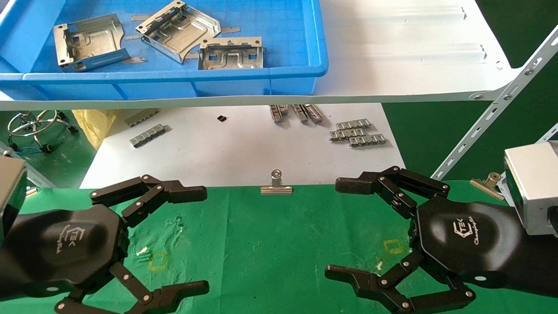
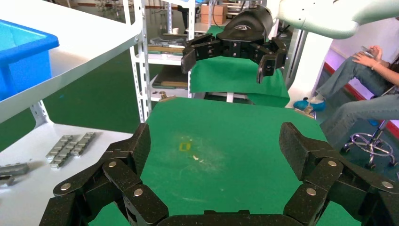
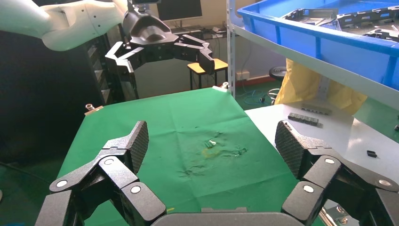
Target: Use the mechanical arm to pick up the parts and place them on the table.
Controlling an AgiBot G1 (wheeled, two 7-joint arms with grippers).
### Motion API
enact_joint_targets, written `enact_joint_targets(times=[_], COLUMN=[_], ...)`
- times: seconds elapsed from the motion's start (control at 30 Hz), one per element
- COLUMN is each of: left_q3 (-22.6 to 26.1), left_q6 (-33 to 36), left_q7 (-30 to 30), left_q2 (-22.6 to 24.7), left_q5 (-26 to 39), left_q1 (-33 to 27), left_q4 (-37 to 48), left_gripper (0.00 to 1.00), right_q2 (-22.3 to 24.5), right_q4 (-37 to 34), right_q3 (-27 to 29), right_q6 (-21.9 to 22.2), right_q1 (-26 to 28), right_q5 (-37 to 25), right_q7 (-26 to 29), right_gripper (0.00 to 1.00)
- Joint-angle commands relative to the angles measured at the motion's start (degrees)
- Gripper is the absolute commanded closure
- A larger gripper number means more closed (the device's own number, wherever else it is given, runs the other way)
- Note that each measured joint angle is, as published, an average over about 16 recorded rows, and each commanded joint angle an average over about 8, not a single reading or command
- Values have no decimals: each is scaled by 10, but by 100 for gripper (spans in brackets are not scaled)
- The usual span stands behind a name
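Black jointed left gripper (image 1: 205, 240) splayed above wrinkled green cloth table (image 1: 270, 244)

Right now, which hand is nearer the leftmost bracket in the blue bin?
Left. The left hand hovers open over the green table, almost straight below the leftmost bracket; the right hand, also open, sits far across.
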Motion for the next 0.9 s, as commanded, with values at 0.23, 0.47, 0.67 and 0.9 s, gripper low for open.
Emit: enact_joint_targets(times=[0.23,0.47,0.67,0.9], left_q3=[0,0,0,0], left_q6=[0,0,0,0], left_q7=[0,0,0,0], left_q2=[0,0,0,0], left_q5=[0,0,0,0], left_q1=[0,0,0,0], left_q4=[0,0,0,0], left_gripper=[0,0,0,0], right_q2=[0,0,0,0], right_q4=[0,0,0,0], right_q3=[0,0,0,0], right_q6=[0,0,0,0], right_q1=[0,0,0,0], right_q5=[0,0,0,0], right_q7=[0,0,0,0], right_gripper=[100,100,100,100])
